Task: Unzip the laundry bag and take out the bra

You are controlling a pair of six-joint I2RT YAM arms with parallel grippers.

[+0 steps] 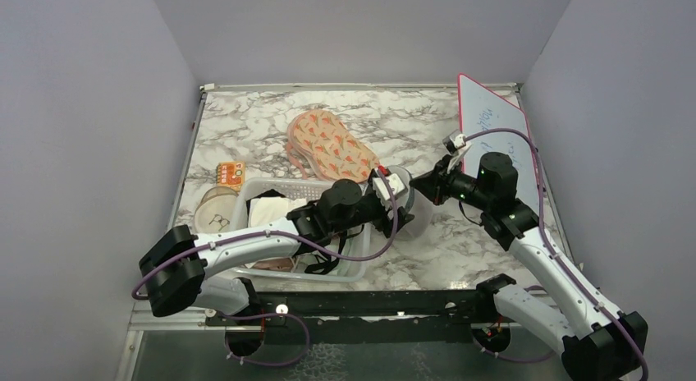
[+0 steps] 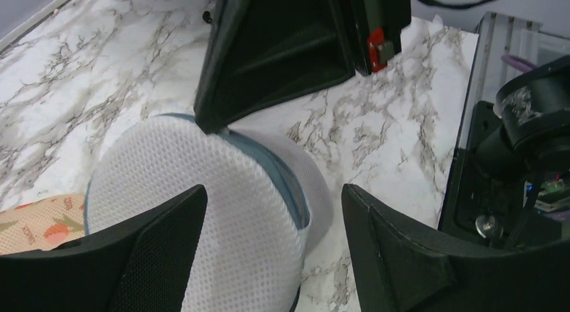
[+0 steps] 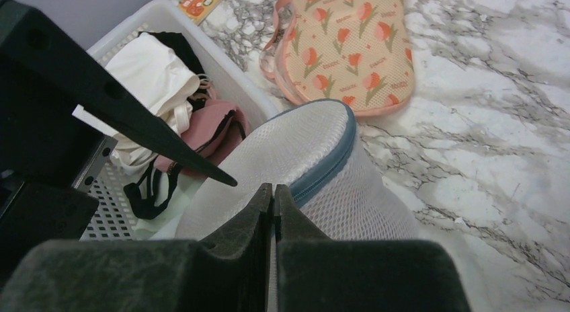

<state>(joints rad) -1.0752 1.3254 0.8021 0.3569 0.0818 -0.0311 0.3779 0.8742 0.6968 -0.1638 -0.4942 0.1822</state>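
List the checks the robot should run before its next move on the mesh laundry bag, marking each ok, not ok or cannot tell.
1. The left gripper open, a finger on either side of the laundry bag: ok.
2. The right gripper shut at the grey-blue piping: ok.
3. The zip pull caught in that grip: cannot tell, it is hidden.
4. The zip open: not ok, no gap shows along the visible rim.
5. The bra seen inside: cannot tell, the mesh shows only white.
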